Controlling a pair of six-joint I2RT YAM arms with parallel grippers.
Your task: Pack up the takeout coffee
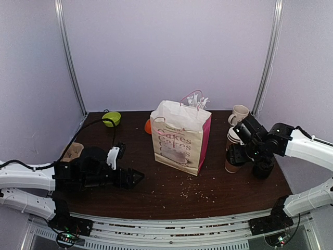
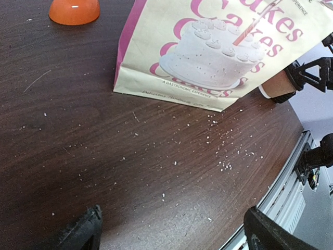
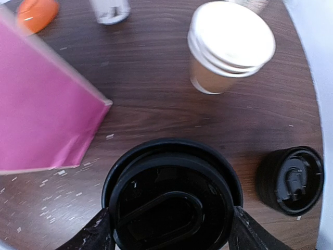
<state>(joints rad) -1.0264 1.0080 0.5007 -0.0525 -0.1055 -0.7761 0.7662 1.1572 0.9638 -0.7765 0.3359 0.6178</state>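
Note:
The takeout coffee is a brown kraft cup with a black lid, standing right of the paper bag. My right gripper is shut on it: in the right wrist view my right gripper has a finger pressed against each side of the lid. I cannot tell whether the cup is on the table or lifted. My left gripper is open and empty, low over the table left of the bag; in the left wrist view my left gripper has only bare table between its fingers.
A stack of lidless kraft cups stands behind the held cup, with a squat black stack of lids to its right. A cream mug, an orange dome, a green bowl and a cardboard tray are further off.

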